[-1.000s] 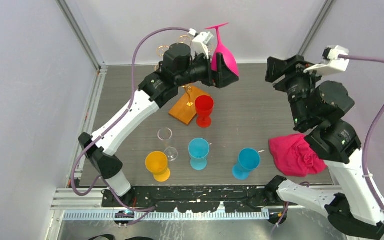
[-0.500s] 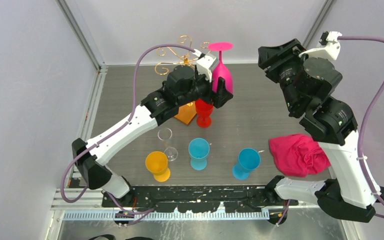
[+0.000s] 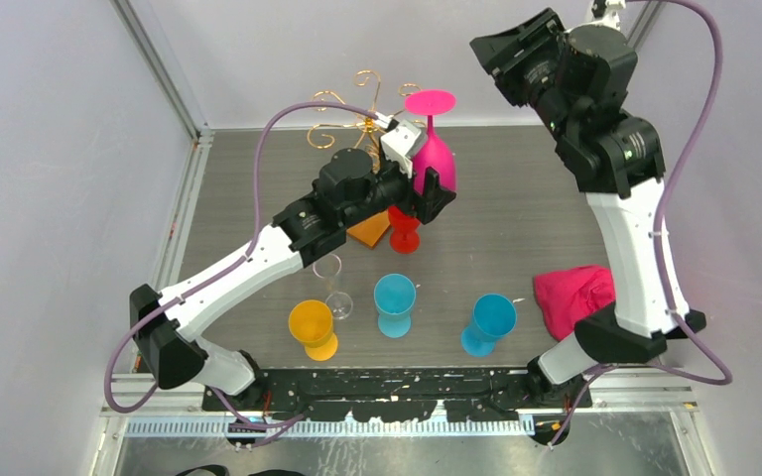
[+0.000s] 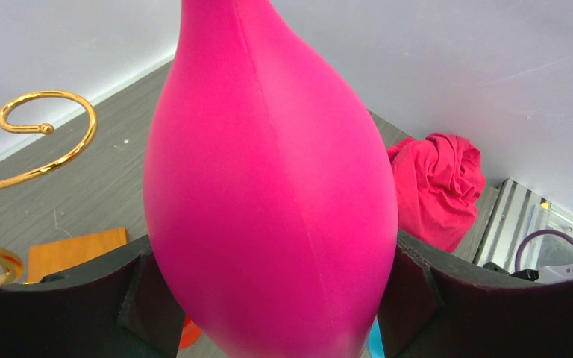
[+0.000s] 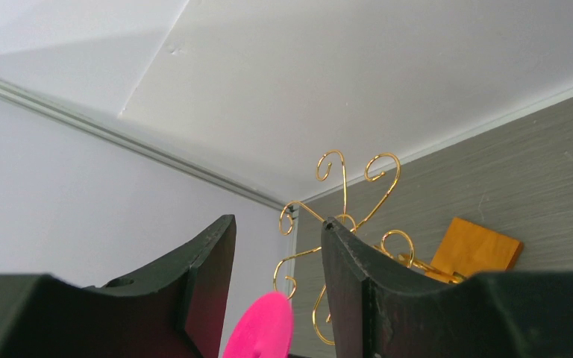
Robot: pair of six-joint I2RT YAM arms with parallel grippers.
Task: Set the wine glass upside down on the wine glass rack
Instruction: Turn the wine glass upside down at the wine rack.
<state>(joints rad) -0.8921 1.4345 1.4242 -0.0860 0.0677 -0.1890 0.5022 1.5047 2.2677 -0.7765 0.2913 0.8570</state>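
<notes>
As wine glass [image 3: 434, 159] hangs | red glass [image 3: 403, 234] below | rack [image 3: 365, 123] seemingly behind

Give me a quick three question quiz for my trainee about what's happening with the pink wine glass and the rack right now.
1. True or false: the pink wine glass is held foot up, bowl down.
2. Which gripper clamps its bowl? A) right B) left C) both
3. What colour is the glass standing closest to the wine glass rack?
Key: 1 true. 2 B, the left gripper. 3 red: the red glass stands beside the rack's wooden base.
</notes>
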